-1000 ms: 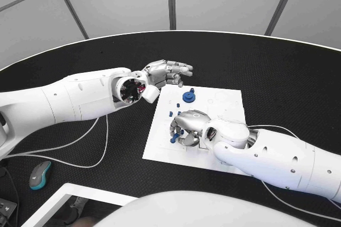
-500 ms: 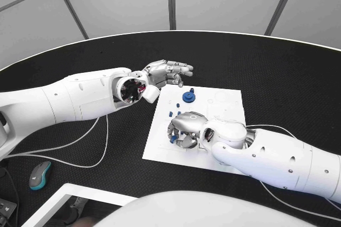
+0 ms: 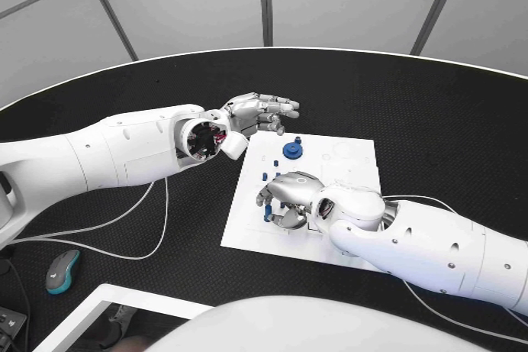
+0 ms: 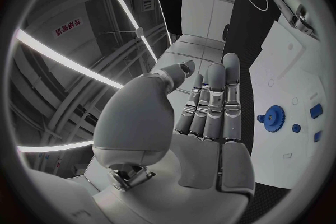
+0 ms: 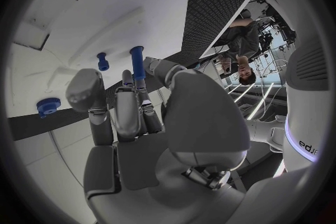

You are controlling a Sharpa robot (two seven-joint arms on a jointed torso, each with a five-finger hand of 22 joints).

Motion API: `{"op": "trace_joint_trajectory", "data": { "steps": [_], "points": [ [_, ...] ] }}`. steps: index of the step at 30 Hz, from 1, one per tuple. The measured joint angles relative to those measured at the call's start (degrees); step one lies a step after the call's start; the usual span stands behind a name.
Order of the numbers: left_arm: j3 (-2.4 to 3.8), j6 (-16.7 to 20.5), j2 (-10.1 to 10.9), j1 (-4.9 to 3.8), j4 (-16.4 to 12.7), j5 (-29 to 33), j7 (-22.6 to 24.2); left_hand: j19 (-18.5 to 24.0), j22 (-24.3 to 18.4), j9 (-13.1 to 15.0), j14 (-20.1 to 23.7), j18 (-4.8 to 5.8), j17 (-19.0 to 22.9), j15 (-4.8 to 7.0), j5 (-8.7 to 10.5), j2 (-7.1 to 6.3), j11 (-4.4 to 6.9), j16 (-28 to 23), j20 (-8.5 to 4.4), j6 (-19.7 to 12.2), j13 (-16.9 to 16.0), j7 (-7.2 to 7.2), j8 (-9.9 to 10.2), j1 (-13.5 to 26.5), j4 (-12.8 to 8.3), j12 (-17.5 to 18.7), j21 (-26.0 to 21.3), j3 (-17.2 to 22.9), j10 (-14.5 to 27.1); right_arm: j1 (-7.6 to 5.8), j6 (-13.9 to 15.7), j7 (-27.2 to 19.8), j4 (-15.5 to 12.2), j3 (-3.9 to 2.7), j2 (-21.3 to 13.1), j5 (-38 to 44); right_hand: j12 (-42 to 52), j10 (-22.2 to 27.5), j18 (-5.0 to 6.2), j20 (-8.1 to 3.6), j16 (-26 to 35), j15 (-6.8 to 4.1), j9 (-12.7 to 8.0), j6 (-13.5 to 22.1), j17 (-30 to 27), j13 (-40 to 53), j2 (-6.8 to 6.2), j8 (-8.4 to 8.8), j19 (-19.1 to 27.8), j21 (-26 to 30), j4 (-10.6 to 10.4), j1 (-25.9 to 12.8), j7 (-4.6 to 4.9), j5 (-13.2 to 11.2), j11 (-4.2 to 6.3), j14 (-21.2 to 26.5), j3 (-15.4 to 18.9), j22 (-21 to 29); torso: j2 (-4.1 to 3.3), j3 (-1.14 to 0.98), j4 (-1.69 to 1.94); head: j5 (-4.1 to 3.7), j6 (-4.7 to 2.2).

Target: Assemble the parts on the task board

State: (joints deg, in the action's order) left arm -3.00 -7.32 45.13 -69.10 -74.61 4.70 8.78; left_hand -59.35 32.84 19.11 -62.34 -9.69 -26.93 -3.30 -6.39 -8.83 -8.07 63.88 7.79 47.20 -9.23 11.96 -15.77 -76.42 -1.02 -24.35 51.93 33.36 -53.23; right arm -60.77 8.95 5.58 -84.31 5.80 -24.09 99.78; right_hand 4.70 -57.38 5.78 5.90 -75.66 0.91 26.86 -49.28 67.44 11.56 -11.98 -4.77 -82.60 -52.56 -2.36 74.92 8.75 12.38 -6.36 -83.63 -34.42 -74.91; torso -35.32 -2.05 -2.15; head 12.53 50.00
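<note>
Most of task board (image 3: pixel 341 165) middle hidden under right hand (image 3: pixel 288 195), blue peg (image 5: pixel 137 61) between fingers (image 5: pixel 128 101)

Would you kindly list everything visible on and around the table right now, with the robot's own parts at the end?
task board: one, white, middle of the table.
table: one, black, round-edged, under the board.
gear: one, blue, toothed, on the board's far part.
small parts: a few, blue, on the board near its left edge.
peg: one, blue, upright, on the board between the right hand's fingers.
cable: white, looping on the table by the left arm.
left hand: silver, fingers apart, beyond the board's far left corner.
right hand: silver, over the board.
</note>
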Motion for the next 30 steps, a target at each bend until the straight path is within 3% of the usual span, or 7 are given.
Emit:
{"op": "trace_joint_trajectory", "data": {
  "steps": [10, 17, 20, 23, 25, 26, 30],
  "points": [
    [0.00, -0.1, 0.0, 0.00, 0.1, 0.0, -0.2, 0.0, 0.0, 0.0, 0.0, 0.00, 0.0, 0.00, 0.00, 0.00, 0.00, 0.0, 0.00, 0.0, 0.0, 0.00, 0.0, 0.0, 0.0, 0.0, 0.0, 0.0, 0.0, -0.01, 1.0, -0.3, -1.4, 0.00, -1.0, 0.0, 0.0, 3.8, 0.46, 0.66, 1.3, 0.71, -0.7, 1.4, -2.4, -0.9, -0.50, 0.46, 1.0, 6.1, 0.7, -0.1, -1.42, 0.0, -0.58, 1.1, 1.4, 0.1, -0.01, -0.03, 0.03, -0.10, 0.00],
    [-0.01, -0.2, -0.2, 0.01, 0.6, 0.0, -0.2, 0.0, 0.0, 0.0, 0.0, -0.01, 0.1, 0.00, 0.00, 0.00, 0.00, 0.0, 0.00, 0.0, 0.0, 0.00, 0.0, 0.0, 0.2, 0.0, 0.0, -0.2, 0.0, -0.65, 1.0, 0.7, -7.7, -0.09, -5.6, 0.0, 2.3, 5.7, 0.46, 1.06, 1.9, 0.89, -1.2, 2.8, -3.7, -1.7, -0.80, 0.67, 1.4, 9.1, 0.3, -0.4, -2.74, 0.0, -0.75, 2.0, 6.4, 1.9, 0.08, -0.03, 0.01, -0.40, 0.00],
    [-0.01, -0.3, -0.2, 0.01, 0.8, 0.0, -0.2, 0.0, 0.0, 0.0, 0.0, 0.00, 0.1, 0.00, 0.00, 0.00, 0.00, 0.0, 0.00, 0.0, 0.0, 0.00, 0.0, 0.0, 0.2, 0.0, 0.0, -0.2, 0.0, -1.20, 2.3, 1.0, -10.5, -0.11, -8.1, -0.5, 3.2, 5.7, 1.64, 1.05, 2.7, 0.88, -1.3, 2.8, -4.9, -1.8, -0.79, 0.67, 1.7, 11.4, -0.1, -0.3, -2.74, 0.0, -0.75, 2.7, 8.1, 2.9, 0.17, -0.01, -0.10, -0.61, 0.00],
    [-0.01, -0.4, -0.2, 0.03, 1.1, 0.0, -0.2, 0.0, 0.0, 0.0, 0.0, 0.00, 0.1, 0.00, 0.00, 0.00, 0.00, 0.0, 0.00, 0.0, 0.0, 0.00, 0.0, 0.0, 0.2, 0.0, 0.0, -0.2, 0.0, -1.86, 5.6, 1.2, -13.9, -0.17, -11.6, -2.6, 5.0, 5.1, 1.80, 0.84, 3.5, 0.59, -1.4, 2.1, -6.0, -1.9, -0.18, 0.32, 2.0, 13.9, -0.9, 0.3, -2.24, 0.0, -0.12, 3.1, 9.8, 4.3, 0.29, -0.04, -0.35, -0.92, 0.00],
    [-0.02, -0.4, -0.2, 0.04, 1.4, 0.0, -0.2, 0.0, 0.0, 0.0, 0.0, 0.00, 0.1, 0.00, 0.00, 0.00, 0.00, 0.0, 0.00, 0.0, 0.0, 0.00, 0.0, 0.0, 0.2, 0.0, 0.0, -0.2, 0.0, -2.40, 8.9, 1.5, -16.4, -0.26, -14.6, -5.8, 7.8, 0.6, 1.80, 0.13, 2.5, -0.40, -1.3, -1.0, -4.6, -1.5, 0.08, -1.20, 0.8, 10.7, -1.9, 0.3, -0.56, 0.0, 0.82, 2.1, 9.9, 3.5, 0.40, -0.10, -0.55, -1.25, 0.00],
    [-0.02, -0.4, -0.2, 0.04, 1.5, 0.0, -0.2, 0.0, 0.0, 0.0, 0.0, 0.00, 0.1, 0.00, 0.00, 0.00, 0.00, 0.0, 0.00, 0.0, 0.0, 0.00, 0.0, 0.0, 0.2, 0.0, 0.0, -0.2, 0.0, -2.65, 10.3, 1.7, -17.3, -0.29, -16.0, -7.5, 8.7, -1.1, 1.80, -0.14, 2.1, -0.79, -1.2, -2.0, -4.1, -1.4, 0.26, -1.67, 0.2, 9.4, -2.4, 0.1, -0.26, 0.0, 1.14, 1.6, 9.4, 3.1, 0.45, -0.13, -0.64, -1.43, 0.00],
    [-0.02, -0.5, -0.3, 0.05, 2.0, 0.0, -0.2, 0.0, 0.0, 0.0, 0.0, 0.00, 0.1, 0.00, 0.00, 0.00, 0.00, 0.0, 0.00, 0.0, 0.0, 0.00, 0.0, 0.0, 0.2, 0.0, 0.0, -0.2, 0.0, -3.54, 15.1, 2.6, -20.0, -0.33, -21.6, -15.2, 10.5, -6.6, 1.79, -0.78, 0.4, -1.34, -1.2, -4.9, -1.7, -0.9, -0.07, -3.19, -1.2, 4.2, -4.3, -0.4, -0.13, 0.0, 1.85, -0.1, 7.4, 1.2, 0.69, -0.25, -1.02, -2.39, -0.16]
  ]
}}
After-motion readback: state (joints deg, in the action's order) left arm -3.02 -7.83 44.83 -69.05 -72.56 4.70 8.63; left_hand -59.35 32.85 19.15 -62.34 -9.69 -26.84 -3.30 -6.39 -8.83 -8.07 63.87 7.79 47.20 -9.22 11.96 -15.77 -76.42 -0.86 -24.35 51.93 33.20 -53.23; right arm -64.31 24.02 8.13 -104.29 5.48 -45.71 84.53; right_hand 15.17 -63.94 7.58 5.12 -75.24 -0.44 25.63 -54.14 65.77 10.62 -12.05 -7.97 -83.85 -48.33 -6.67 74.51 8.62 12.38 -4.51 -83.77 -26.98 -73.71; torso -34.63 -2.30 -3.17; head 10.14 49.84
